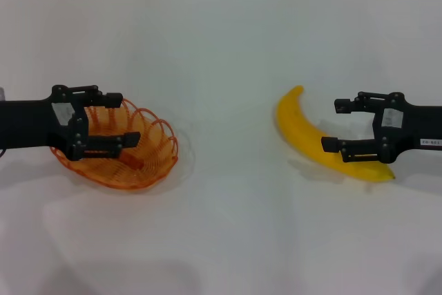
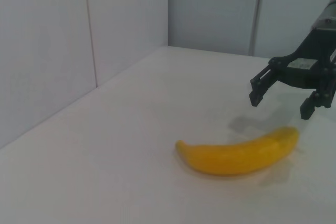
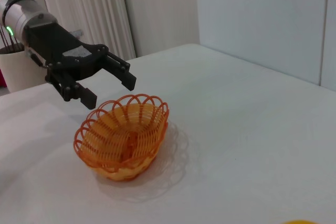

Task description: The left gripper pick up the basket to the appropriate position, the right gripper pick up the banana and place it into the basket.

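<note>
- Fingers apart on both: left gripper (image 1: 119, 119) above basket (image 1: 141, 160) rim, right gripper (image 1: 342, 126) over banana (image 1: 304, 132) end.
- Risk: wire rim slips; smooth banana rolls on worktop (image 1: 228, 226).

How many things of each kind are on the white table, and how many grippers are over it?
Basket: 1, orange wire, empty
Banana: 1, yellow
Grippers: 2, the left gripper open above the basket, the right gripper open above the banana
Total: 4
</note>
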Controlling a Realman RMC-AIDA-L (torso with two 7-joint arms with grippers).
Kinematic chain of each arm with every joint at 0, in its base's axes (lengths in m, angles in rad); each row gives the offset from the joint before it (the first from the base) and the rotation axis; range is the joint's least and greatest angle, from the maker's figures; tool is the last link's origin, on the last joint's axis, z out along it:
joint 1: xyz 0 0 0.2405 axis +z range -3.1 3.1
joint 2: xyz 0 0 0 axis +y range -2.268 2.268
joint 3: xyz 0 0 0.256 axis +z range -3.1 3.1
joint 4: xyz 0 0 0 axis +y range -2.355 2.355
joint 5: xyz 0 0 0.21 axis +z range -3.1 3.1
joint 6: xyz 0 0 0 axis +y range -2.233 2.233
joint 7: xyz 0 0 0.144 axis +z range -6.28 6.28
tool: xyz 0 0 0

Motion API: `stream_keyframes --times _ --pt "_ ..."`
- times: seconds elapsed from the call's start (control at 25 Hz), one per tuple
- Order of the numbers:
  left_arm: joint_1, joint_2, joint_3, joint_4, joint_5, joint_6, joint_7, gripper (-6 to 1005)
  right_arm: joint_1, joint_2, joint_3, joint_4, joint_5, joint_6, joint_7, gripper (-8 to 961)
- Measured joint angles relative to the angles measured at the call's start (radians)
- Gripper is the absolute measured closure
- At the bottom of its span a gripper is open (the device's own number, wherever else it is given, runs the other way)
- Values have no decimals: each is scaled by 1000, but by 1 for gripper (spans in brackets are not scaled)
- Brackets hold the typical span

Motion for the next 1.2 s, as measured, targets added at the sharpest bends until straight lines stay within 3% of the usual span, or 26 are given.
stream_keyframes --times 0.52,0.84,0.96,1.2 --pt "0 -3 -9 6 -12 -10 -32 192 1 0 6 2 0 3 -11 114" --pt "-4 -2 -16 170 18 -78 -341 197 5 0 5 4 0 4 -12 115" --pt "-12 17 -18 217 55 -93 -474 198 5 0 5 3 0 4 -12 116" --pt "-42 81 -14 213 120 -88 -683 199 9 0 5 4 0 4 -12 116"
